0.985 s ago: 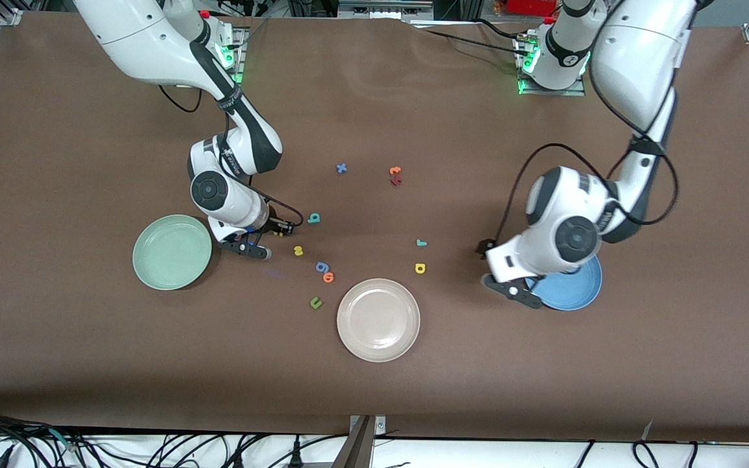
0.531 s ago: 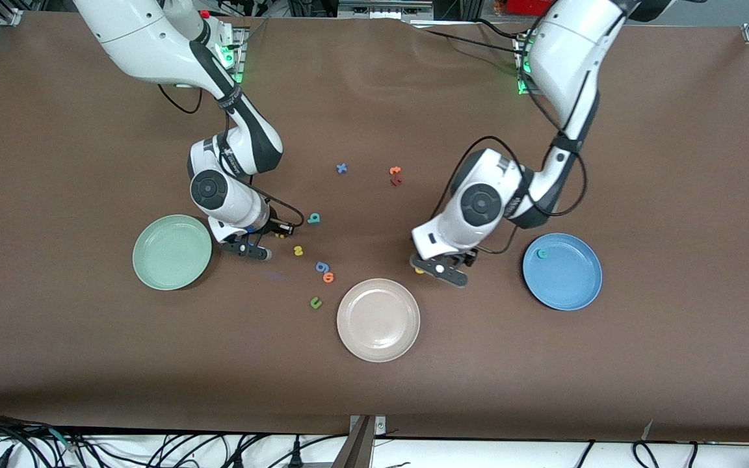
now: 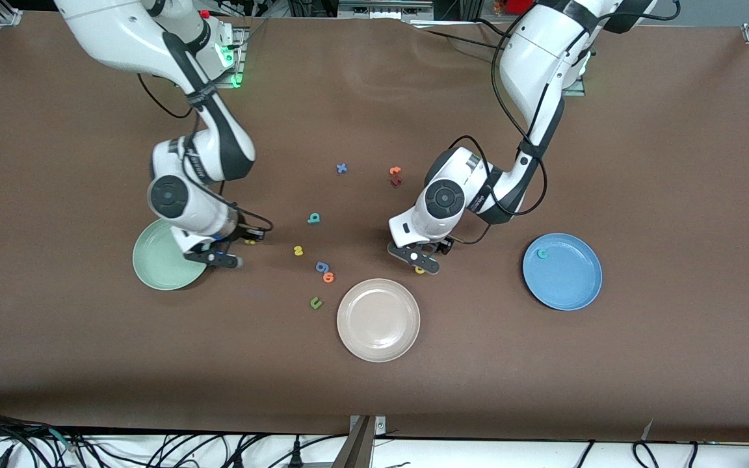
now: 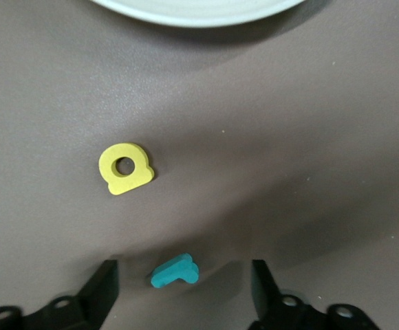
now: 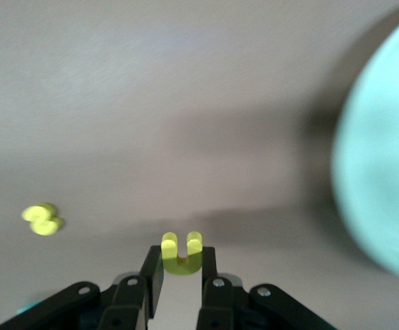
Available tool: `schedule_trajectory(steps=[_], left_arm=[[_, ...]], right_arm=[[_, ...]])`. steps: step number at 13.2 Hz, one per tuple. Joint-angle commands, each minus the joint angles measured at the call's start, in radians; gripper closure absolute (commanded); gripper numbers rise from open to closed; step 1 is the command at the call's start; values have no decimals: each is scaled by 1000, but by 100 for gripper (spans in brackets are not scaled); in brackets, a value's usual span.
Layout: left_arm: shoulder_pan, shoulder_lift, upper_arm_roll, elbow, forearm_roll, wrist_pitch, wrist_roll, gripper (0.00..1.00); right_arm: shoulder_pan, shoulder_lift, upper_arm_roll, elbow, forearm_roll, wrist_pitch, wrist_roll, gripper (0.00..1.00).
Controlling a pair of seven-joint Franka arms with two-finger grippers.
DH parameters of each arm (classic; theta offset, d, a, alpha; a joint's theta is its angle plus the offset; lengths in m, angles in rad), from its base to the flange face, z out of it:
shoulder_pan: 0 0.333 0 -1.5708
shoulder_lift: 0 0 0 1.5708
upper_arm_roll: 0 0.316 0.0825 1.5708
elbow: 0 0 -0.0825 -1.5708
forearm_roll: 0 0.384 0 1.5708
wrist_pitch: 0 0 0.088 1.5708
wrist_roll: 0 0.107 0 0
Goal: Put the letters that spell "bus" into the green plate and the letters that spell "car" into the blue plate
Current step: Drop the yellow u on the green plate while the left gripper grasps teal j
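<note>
Brown matting covers the table [image 3: 673, 162], and on it the three plates are the largest things: the green plate [image 3: 160, 266] lies partly beneath the right gripper [image 5: 181, 271], the beige-white plate [image 3: 378, 320] lies just nearer the front camera than the left gripper [image 4: 184, 292], and the blue plate [image 3: 569, 279] sits well apart from the left gripper, toward the left arm's end of the table, with a teal "c" [image 3: 542, 253] lying in it. The right gripper hangs over the table at the green plate's edge, its two fingers pinched narrow on a yellow "u" [image 5: 181, 254], the letter's prongs pointing away from the wrist. The left gripper stands low over the table with its jaws spread wide and nothing between them touched; a teal "r" [image 4: 175, 271] lies on the matting in the gap between its fingers, and a yellow "a" [image 4: 124, 168] lies just past that, toward the beige-white plate. Between the two grippers, loose on the table, lie a teal "b" [image 3: 313, 218], a yellow "s" [image 3: 298, 251], a blue "g" [image 3: 322, 266] touching an orange "o" [image 3: 328, 277], and a dark green "u" [image 3: 315, 302]. Nearer the robots' bases than the left gripper are a blue "x" [image 3: 341, 169] and a pair of orange and red letters [image 3: 395, 176].
</note>
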Motion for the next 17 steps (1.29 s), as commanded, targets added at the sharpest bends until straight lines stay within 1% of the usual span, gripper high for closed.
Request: schedule_trajectory(steps=[1, 3, 4, 5, 6, 7, 8, 9, 10, 11, 12, 13, 14, 16, 17], left_arm=[[-12, -1, 15, -6, 27, 8, -11, 27], [-13, 11, 15, -6, 27, 9, -12, 33], [-12, 11, 15, -7, 27, 9, -12, 45], [-9, 10, 14, -7, 25, 6, -14, 66], [-9, 10, 14, -7, 25, 6, -17, 73], [-7, 10, 14, -7, 25, 5, -23, 87], [-7, 8, 14, -6, 25, -1, -30, 96], [-6, 5, 14, -4, 25, -6, -43, 99], [-4, 1, 15, -4, 27, -9, -56, 99], [1, -12, 15, -4, 25, -21, -58, 98], [2, -32, 21, 1, 25, -59, -57, 97], [5, -61, 35, 4, 27, -99, -54, 97], [17, -88, 41, 4, 27, -136, -51, 95], [69, -136, 45, 4, 28, -246, -44, 94], [103, -156, 45, 4, 54, -283, -35, 92]], right_arm=[[4, -58, -102, -14, -1, -69, -212, 94], [2, -53, -168, -17, -1, -77, -367, 93], [-1, -44, -194, -23, -1, -77, -422, 93], [-2, -30, -207, -27, 1, -71, -455, 92], [-4, -15, -214, -31, 1, -68, -463, 92], [-7, 5, -214, -29, -2, -63, -464, 92], [-10, 25, -221, -29, -2, -46, -478, 92], [-11, 39, -231, -31, -2, -25, -496, 92], [-11, 53, -234, -29, -1, -9, -507, 91], [-15, 60, -240, -28, -1, 6, -507, 63], [-16, 64, -241, -27, 1, 9, -507, 23], [-16, 61, -241, -26, 2, 5, -504, 7], [-16, 56, -241, -24, 7, 0, -495, 1], [-15, 32, -237, -24, 13, -6, -466, 1], [-10, 15, -228, -24, 13, -24, -416, 1]])
